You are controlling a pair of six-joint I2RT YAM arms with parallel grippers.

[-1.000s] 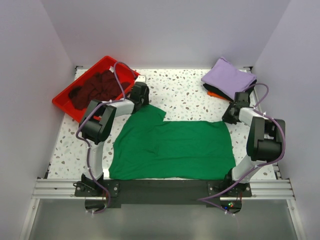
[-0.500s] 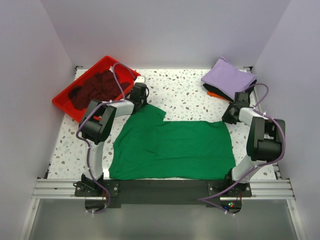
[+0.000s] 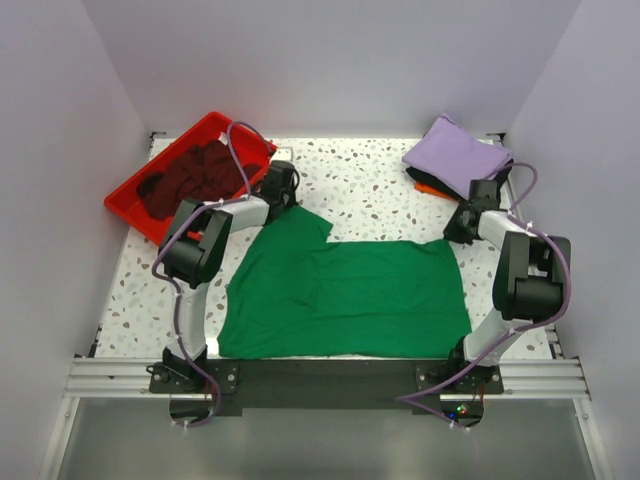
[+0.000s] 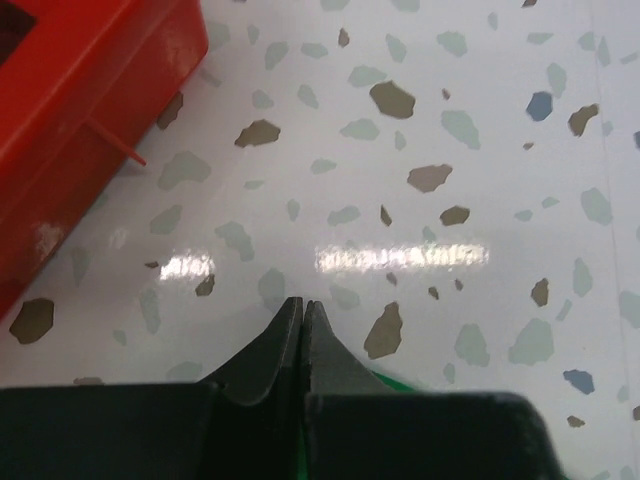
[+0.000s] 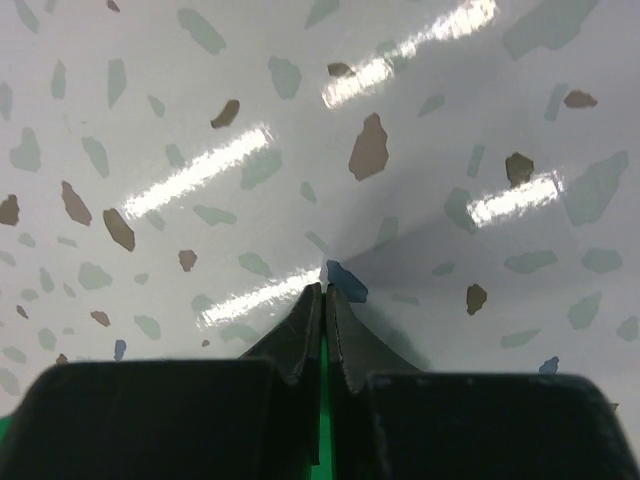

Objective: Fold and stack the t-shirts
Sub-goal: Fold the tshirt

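A bright green t-shirt (image 3: 345,295) lies spread flat on the speckled table (image 3: 370,185). My left gripper (image 3: 286,197) sits at the shirt's far left corner, shut, with a sliver of green cloth (image 4: 299,455) between its jaws just behind the tips. At the far right corner my right gripper (image 3: 455,232) is shut on the same shirt, green cloth (image 5: 322,400) showing in the slit between its fingers. A dark maroon t-shirt (image 3: 185,175) is crumpled in the red tray. A folded lavender t-shirt (image 3: 455,152) tops a pile at the back right.
The red plastic tray (image 3: 135,210) stands at the back left, its wall (image 4: 80,110) close to my left gripper. Black (image 3: 455,187) and orange (image 3: 424,187) cloth peek out under the lavender shirt. Walls enclose the table on three sides.
The left gripper has closed on the green shirt's far left corner and shifted slightly toward the back. The right gripper stays shut in about the same place.
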